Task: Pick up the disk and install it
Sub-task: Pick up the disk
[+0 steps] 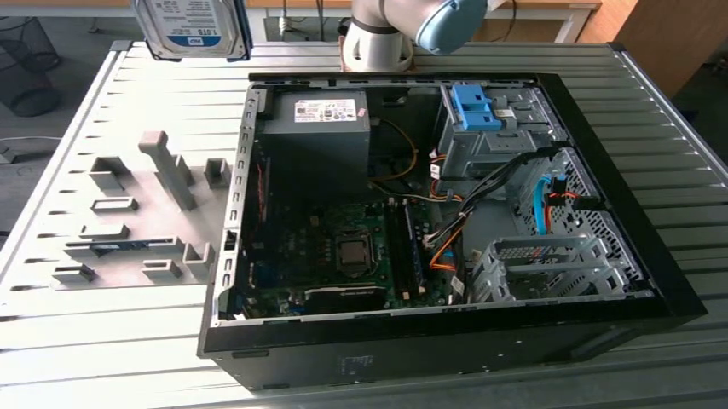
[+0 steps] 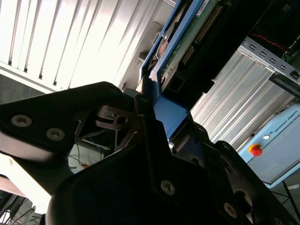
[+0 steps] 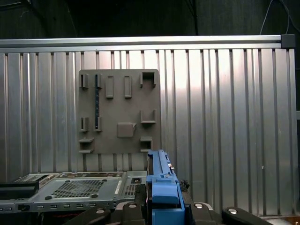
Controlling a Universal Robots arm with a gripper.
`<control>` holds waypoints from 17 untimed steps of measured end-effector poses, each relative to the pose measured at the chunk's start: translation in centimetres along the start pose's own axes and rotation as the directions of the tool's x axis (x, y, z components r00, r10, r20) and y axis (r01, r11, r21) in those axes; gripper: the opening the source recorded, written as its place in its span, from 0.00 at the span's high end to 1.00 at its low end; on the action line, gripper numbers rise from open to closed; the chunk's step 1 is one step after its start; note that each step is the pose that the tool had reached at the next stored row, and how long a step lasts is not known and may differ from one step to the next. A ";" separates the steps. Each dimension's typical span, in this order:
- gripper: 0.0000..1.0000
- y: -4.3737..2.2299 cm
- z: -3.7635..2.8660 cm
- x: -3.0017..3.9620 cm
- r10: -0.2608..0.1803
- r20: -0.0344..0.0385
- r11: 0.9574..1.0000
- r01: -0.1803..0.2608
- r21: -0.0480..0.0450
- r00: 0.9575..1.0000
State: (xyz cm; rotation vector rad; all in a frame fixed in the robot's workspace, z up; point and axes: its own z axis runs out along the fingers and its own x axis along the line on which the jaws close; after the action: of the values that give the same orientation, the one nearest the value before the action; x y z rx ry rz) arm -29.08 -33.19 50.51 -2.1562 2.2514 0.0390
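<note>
1. Plainly, the gripper (image 2: 165, 123) has its jaws pressed together on the disk (image 1: 191, 30). In the second wrist view the black fingers (image 2: 144, 110) pinch its blue carrier frame (image 2: 169, 112) from both sides. The drive's circuit-board side and connector pins run away from the grip.
2. The disk hangs in the air beyond the far corner of the computer case (image 1: 455, 354), on the exterior view's left. It is well apart from the case's walls and off the slatted metal table (image 1: 114, 358).
3. The disk's label is white and blue with print on it. Inside the case, the grey power supply (image 1: 319, 141) carries a white sticker near the far wall.
4. The case lies on its side with the open face up.
   - A bare blue bracket (image 1: 478, 106) sits in the drive bay at the case's far corner, on the exterior view's right.
   - Black, orange and blue cables (image 1: 500, 183) cross just beside that bay.
5. A grey fixture plate (image 1: 148, 226) lies just beside the case on the exterior view's left.
</note>
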 end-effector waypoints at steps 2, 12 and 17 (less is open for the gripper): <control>0.63 -0.08 0.00 0.00 0.000 0.000 1.000 0.000 0.000 1.000; 0.63 -0.27 0.00 0.01 0.000 0.000 1.000 0.000 0.000 1.000; 0.63 -0.28 -0.01 0.51 0.000 0.000 1.000 0.000 0.000 1.000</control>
State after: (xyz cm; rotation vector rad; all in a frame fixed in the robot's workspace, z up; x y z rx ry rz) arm -28.82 -33.71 50.50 -2.1562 2.2513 0.0390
